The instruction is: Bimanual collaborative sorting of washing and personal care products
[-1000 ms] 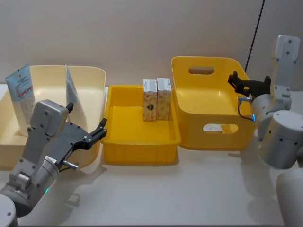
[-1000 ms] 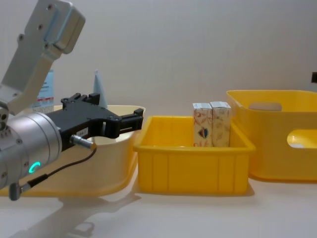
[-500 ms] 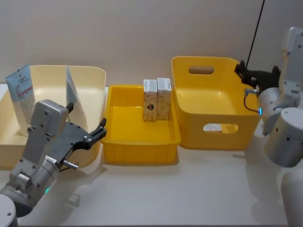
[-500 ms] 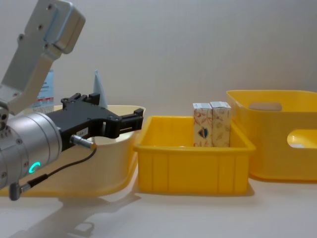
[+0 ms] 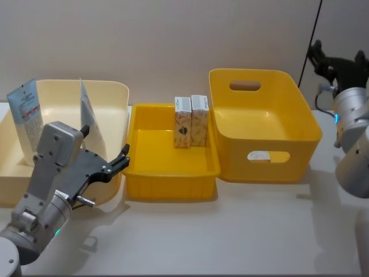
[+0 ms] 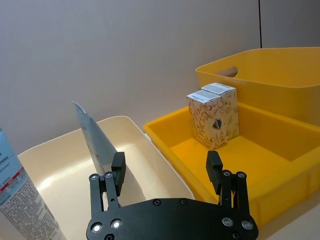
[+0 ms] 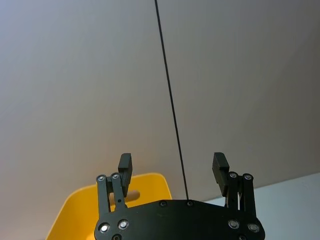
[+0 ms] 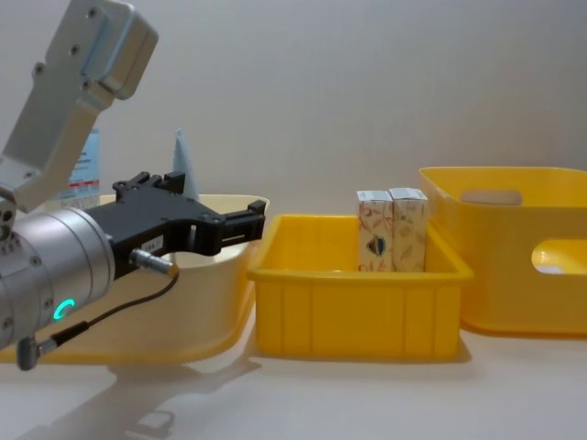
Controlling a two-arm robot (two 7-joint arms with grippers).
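2 tall white squeeze tubes (image 5: 26,118) with light-blue flat ends and red print stand in the wide cream plastic bin (image 5: 109,85) on the robot's left. Both are tilted, flat ends up. They seem to lean on the bin's walls, probably too tall and thin to stand alone, but the contact is not clear. The second tube (image 5: 91,115) is edge-on to the head view, nearer the bin's right wall.

2 small cream patterned cartons (image 5: 183,124) stand upright in the shallow yellow plastic tray (image 5: 155,151) in the middle. They touch side by side, tucked into the tray's far right corner. My guess is that the corner packing leaves the tray's floor free for more.

The deep yellow plastic bin with handle slots (image 5: 230,161) sits just beside the tray on its right, with a small white item visible inside it through the near slot.

The left gripper (image 5: 124,154) hangs low over the cream bin's near right corner. Its black jaws are spread and hold nothing, with the tips pointing at the tray's left rim. It looks staged between tubes and cartons, so either is a short reach.

The right gripper (image 5: 337,56) is high past the deep bin's far right corner. Its jaws are spread and empty, aimed at the wall where a thin black cable (image 7: 170,100) runs. I judge it to be still moving out of the left arm's way.

Tubes sit with tubes and cartons with cartons, so the sort by kind looks mostly done. Every product seen is in a container, none on the pale worktop (image 5: 230,231).
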